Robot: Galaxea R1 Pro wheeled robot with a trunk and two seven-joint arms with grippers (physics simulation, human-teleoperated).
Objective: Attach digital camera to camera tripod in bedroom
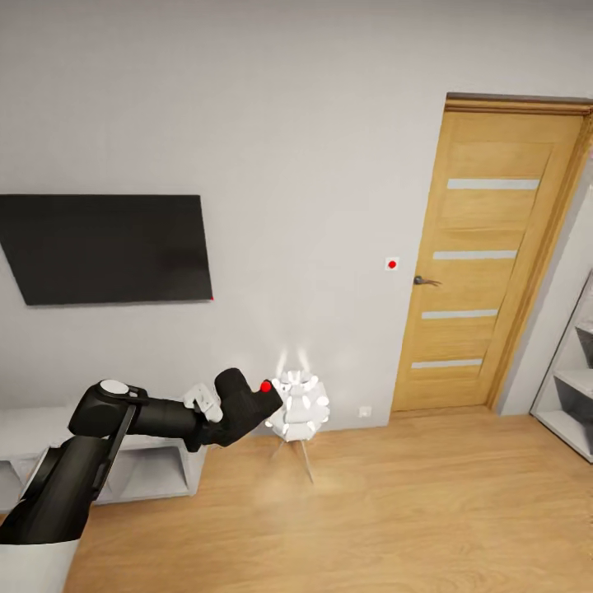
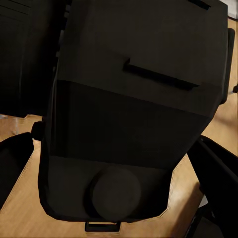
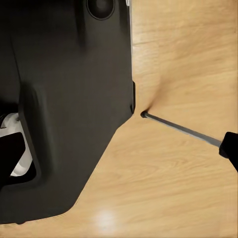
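The digital camera (image 1: 247, 395), black with a red button (image 1: 265, 385) on top, hangs in the air in the head view, and my left gripper (image 1: 224, 412) is shut on it. In the left wrist view the camera body (image 2: 134, 114) sits close up between the two dark fingers (image 2: 11, 166). In the right wrist view a thin silver leg (image 3: 183, 130) with a black foot and a black joint (image 3: 229, 148) stands on the wood floor beside my dark base (image 3: 69, 99). By its look it is one leg of the camera tripod; the rest of the tripod is hidden.
Straight ahead a white lamp (image 1: 298, 403) on thin legs stands against the grey wall. A dark TV (image 1: 103, 247) hangs at the left above a low white cabinet (image 1: 156, 473). A wooden door (image 1: 486, 263) is at the right, with white shelves (image 1: 572, 387) beyond it.
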